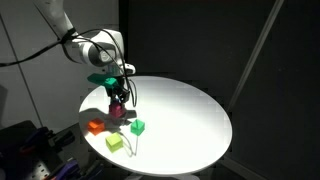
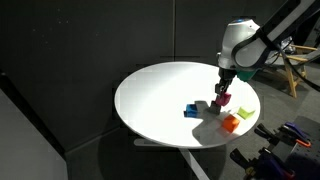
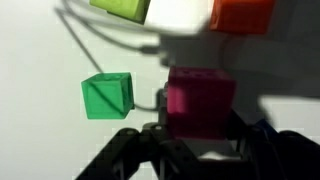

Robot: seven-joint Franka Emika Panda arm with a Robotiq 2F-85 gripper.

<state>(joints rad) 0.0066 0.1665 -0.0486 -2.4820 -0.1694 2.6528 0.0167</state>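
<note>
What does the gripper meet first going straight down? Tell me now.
The magenta block sits between its jaws, apparently gripped; straight down, the held block would first meet the grey block just beneath, though the gap is unclear.

The arm [image 1: 62, 30] is reaching in from high up, its wrist bending so that the end effector [image 1: 118, 98] is pointing straight down. Its fingers [image 3: 148, 140] are standing about half closed, pinching a magenta block [image 3: 200, 100] from both sides.
</note>
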